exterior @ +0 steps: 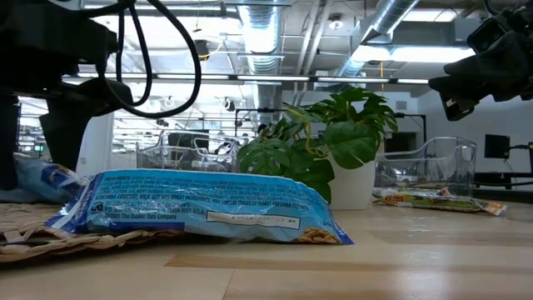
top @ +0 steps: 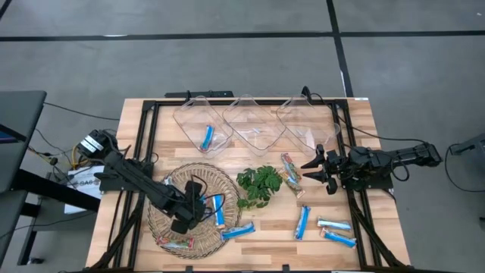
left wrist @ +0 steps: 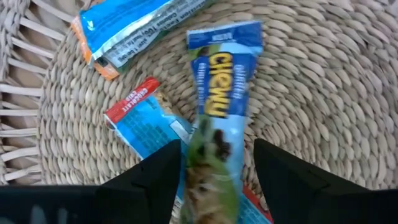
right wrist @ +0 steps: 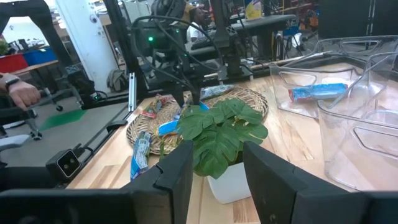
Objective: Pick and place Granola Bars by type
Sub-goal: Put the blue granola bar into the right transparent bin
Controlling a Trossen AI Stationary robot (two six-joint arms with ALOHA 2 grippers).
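Note:
My left gripper (top: 184, 215) hangs over the round wicker basket (top: 170, 193), closing around a blue-and-white granola bar (left wrist: 219, 106). Other blue bars (left wrist: 134, 31) lie flat on the weave under it, and a multicoloured bar (top: 176, 244) lies at the basket's near edge. One blue bar (top: 207, 137) lies in the left clear bin (top: 189, 121). More blue bars (top: 302, 222) (top: 334, 225) and a multicoloured one (top: 290, 168) lie flat on the table. My right gripper (top: 317, 171) waits open near the table's right side, pointing at the plant. My left gripper has the blue bar's near end (left wrist: 211, 177) between its two fingers (left wrist: 158, 171), which come at it from above, one beside each long edge. The bar runs forward out of the gap, its far end (left wrist: 225, 36) over the basket weave; whether that end rests there, I cannot tell.
A small potted leafy plant (top: 258, 186) stands mid-table between the basket and my right gripper. Three clear bins sit in a row along the far edge; the middle (top: 256, 125) and right (top: 307, 121) ones hold no bars. One blue bar (exterior: 200, 208) lies half on the basket's rim.

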